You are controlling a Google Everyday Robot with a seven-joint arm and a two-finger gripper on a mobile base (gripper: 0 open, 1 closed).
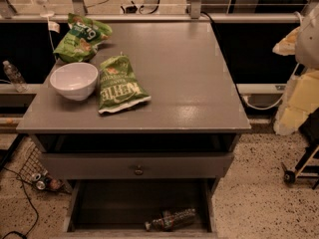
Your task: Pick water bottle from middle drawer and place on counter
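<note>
The water bottle lies on its side near the front of the open middle drawer, its cap pointing left. The drawer is pulled out below the counter, its dark floor otherwise bare. My open gripper, white and rounded, shows at the right edge, level with the counter's far right side and well away from the bottle.
A white bowl and two green chip bags sit on the counter's left half. A closed drawer front with a round knob is above the open drawer. Another clear bottle stands far left. Yellowish padding is at the right.
</note>
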